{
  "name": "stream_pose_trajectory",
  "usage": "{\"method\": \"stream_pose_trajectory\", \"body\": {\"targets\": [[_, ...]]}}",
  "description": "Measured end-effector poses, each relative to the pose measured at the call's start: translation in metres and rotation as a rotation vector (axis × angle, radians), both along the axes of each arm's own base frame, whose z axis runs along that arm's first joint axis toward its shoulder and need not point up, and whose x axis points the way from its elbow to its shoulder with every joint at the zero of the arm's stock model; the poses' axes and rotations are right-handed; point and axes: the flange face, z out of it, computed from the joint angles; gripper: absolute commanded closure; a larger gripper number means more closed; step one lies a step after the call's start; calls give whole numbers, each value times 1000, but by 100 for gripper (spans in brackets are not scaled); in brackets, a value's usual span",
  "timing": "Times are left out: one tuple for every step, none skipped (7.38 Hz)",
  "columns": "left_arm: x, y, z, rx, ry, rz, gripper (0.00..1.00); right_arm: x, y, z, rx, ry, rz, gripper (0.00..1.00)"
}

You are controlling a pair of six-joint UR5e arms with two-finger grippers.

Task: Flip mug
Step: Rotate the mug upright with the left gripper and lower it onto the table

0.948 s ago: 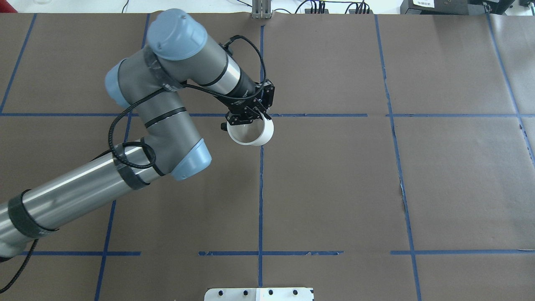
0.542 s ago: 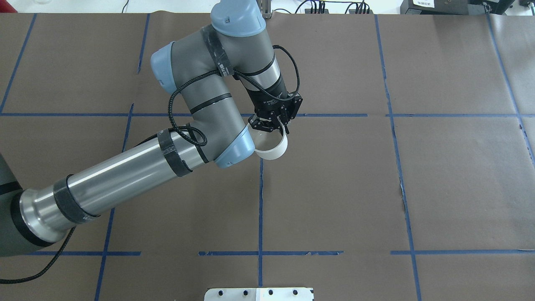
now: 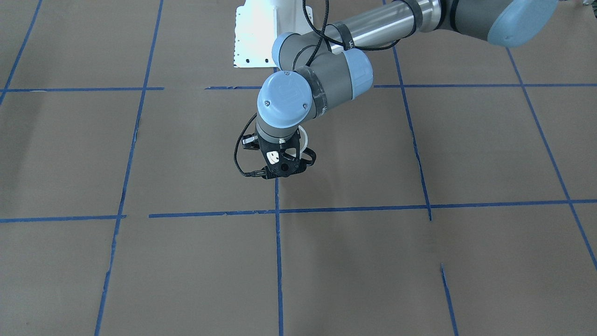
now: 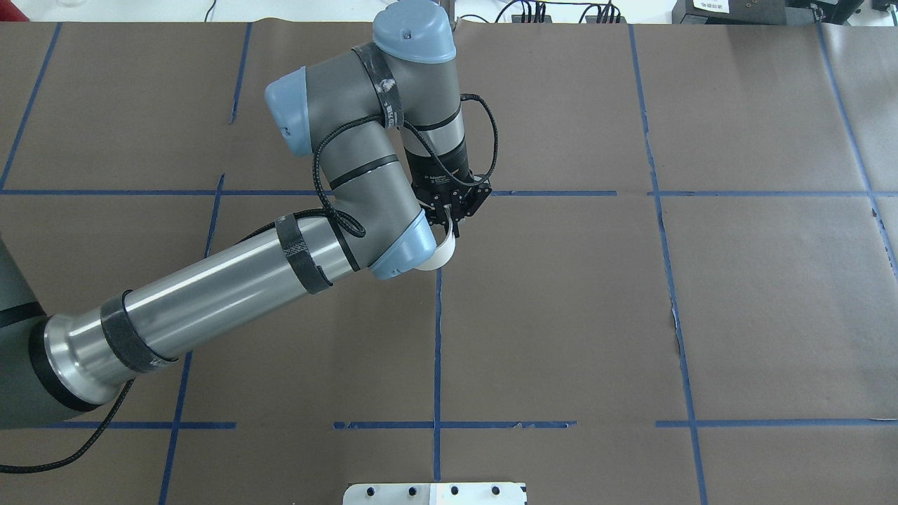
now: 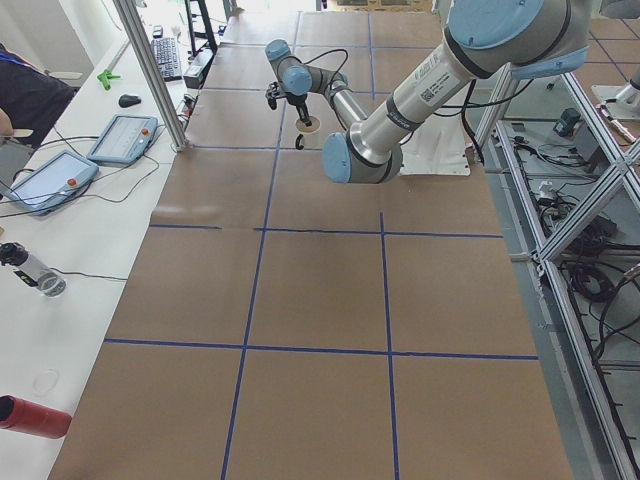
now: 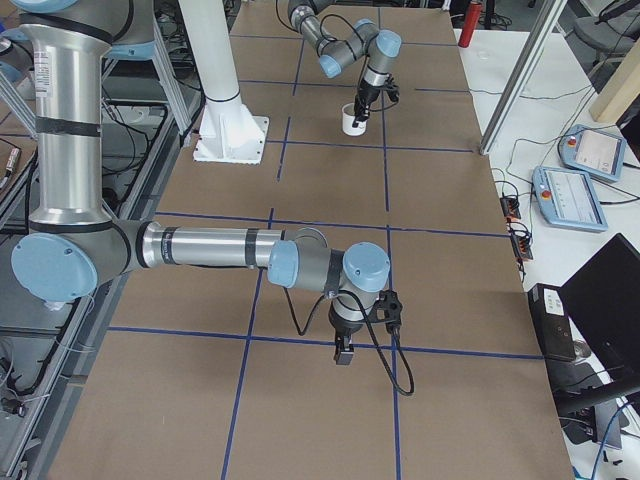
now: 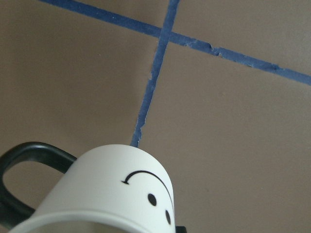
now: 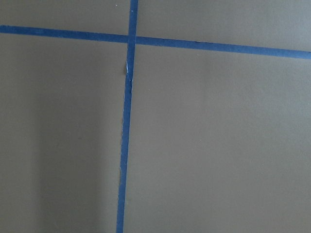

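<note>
The left hand (image 4: 451, 223) is clenched on the rim of the small white enamel-like mug with a black smiley face (image 7: 112, 194), near the middle of the brown paper-covered bench (image 4: 561, 315); a rim pinch lets the wrist turn it over; its base faces the bench, so the flip looks nearly done; I cannot tell whether it touches; the right hand (image 6: 343, 352) hovers well apart, and I cannot tell whether it is released or clenched.

Overhead, the left arm (image 4: 365, 203) covers most of the mug (image 4: 442, 256), leaving only a white sliver. From the front, little more than a bit of its rim shows behind the arm. The left wrist view cuts off its handle (image 7: 34, 145) and rim. The right gripper (image 6: 342, 356) is too small to read.
</note>
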Motion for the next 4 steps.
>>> {"method": "stream_pose_trajectory", "body": {"targets": [[13,5,9,24,-31,1,100,0,0,0,0,0,0,0],[25,11,12,34,-50,7,100,0,0,0,0,0,0,0],[35,16,10,38,-57,15,100,0,0,0,0,0,0,0],[41,20,7,42,-59,23,100,0,0,0,0,0,0,0]]}}
